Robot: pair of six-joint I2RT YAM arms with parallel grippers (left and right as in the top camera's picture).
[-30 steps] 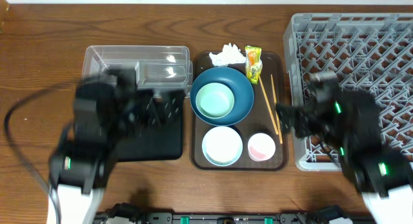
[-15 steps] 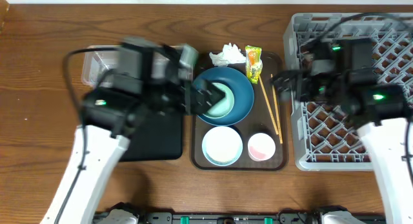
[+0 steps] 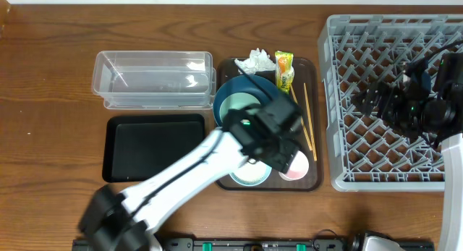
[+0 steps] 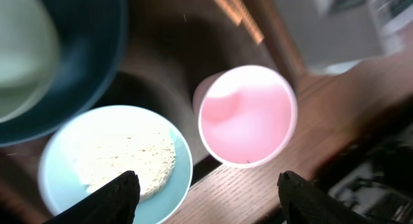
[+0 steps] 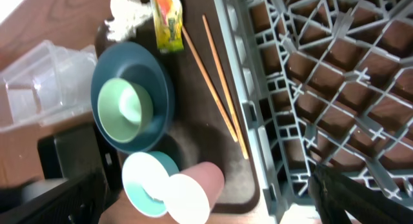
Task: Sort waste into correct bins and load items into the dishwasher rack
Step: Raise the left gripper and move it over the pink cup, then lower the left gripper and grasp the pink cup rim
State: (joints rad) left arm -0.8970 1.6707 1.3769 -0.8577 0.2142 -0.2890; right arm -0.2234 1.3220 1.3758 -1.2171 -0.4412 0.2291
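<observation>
1. My left gripper (image 4: 208, 184) is partly open with nothing in it. It hangs right over the pink cup (image 4: 248, 114) and the blue-rimmed bowl (image 4: 53, 182). This wrist view shows the rice (image 4: 129, 159) in that bowl.
2. My right gripper (image 5: 206, 180) is wide apart and empty, above the rack (image 5: 322, 69).
3. In the overhead view my left arm hides most of that bowl. The tissue (image 3: 253, 61) and wrapper (image 3: 283, 69) sit at the brown tray's (image 3: 312, 179) far end. The clear tub (image 3: 152, 77) and black tray (image 3: 152, 146) sit left of it on the surface.
</observation>
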